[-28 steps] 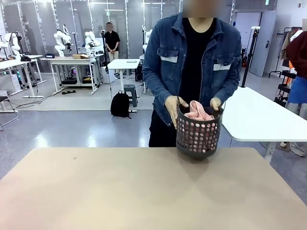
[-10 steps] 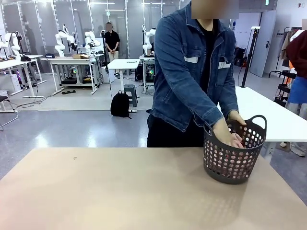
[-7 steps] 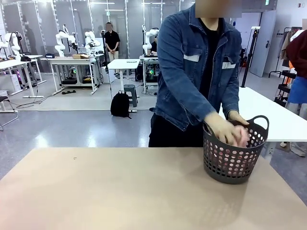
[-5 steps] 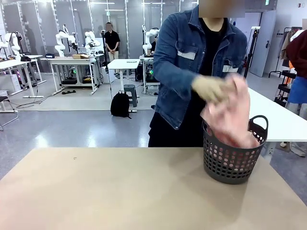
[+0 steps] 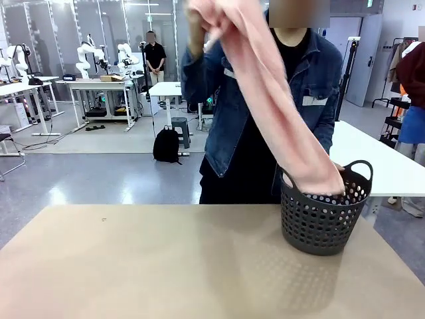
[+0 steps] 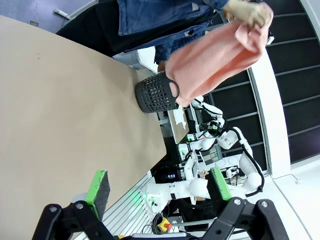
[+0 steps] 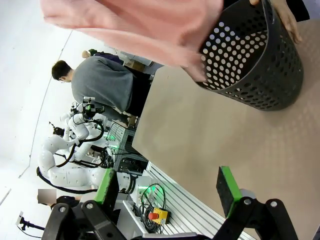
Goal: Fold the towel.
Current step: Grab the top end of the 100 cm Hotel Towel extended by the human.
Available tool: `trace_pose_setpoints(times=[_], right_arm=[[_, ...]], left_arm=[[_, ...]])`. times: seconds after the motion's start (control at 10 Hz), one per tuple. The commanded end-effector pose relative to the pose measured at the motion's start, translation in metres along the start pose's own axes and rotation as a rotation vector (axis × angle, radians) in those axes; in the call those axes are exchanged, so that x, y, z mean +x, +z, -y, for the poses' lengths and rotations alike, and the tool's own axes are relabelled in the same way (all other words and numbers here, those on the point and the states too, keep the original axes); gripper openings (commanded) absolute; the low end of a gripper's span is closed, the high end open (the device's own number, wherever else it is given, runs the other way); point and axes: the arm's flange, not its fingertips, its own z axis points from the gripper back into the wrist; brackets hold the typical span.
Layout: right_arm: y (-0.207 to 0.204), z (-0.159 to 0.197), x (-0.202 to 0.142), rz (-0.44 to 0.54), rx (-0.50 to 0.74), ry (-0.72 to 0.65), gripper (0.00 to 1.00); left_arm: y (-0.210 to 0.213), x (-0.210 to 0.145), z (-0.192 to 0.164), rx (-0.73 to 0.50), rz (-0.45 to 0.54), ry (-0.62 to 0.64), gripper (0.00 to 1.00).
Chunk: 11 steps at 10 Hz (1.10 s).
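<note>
Far beyond the spread left fingers (image 6: 98,187) and right fingers (image 7: 108,186), a hand (image 5: 197,18) lifts the towel (image 5: 279,113) from its basket (image 5: 322,222) — probably to unfold it.

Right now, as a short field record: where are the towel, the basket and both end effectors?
towel: hanging bunched, held high by person's hand, lower end at basket mouth
basket: dark, perforated, upright on table, far side, robot's right
left end effector: open, empty, above table
right end effector: open, empty, above table
fold: not started
</note>
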Motion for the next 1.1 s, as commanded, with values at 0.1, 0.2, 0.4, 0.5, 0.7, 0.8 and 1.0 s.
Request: trace_pose_setpoints(times=[0.1, 0.2, 0.4, 0.5, 0.7, 0.8, 1.0], right_arm=[[0.001, -0.0013, 0.0019, 0.01, 0.011, 0.005, 1.0], [0.001, -0.0013, 0.0019, 0.01, 0.011, 0.005, 1.0], [0.001, -0.0013, 0.0019, 0.01, 0.011, 0.005, 1.0], [0.001, -0.0013, 0.0019, 0.01, 0.011, 0.005, 1.0], [0.001, -0.0013, 0.0019, 0.01, 0.011, 0.005, 1.0], [0.001, -0.0013, 0.0019, 0.01, 0.011, 0.005, 1.0], [0.001, -0.0013, 0.0019, 0.01, 0.011, 0.005, 1.0]], left_arm=[[0.0006, 0.0003, 0.0004, -0.007, 0.001, -0.004, 1.0], [0.0006, 0.0003, 0.0004, -0.007, 0.001, -0.004, 1.0], [0.0006, 0.0003, 0.0004, -0.007, 0.001, -0.004, 1.0], [0.0006, 0.0003, 0.0004, -0.007, 0.001, -0.004, 1.0], [0.0006, 0.0003, 0.0004, -0.007, 0.001, -0.004, 1.0], [0.0006, 0.0003, 0.0004, -0.007, 0.001, -0.004, 1.0], [0.0006, 0.0003, 0.0004, -0.007, 0.001, -0.004, 1.0]])
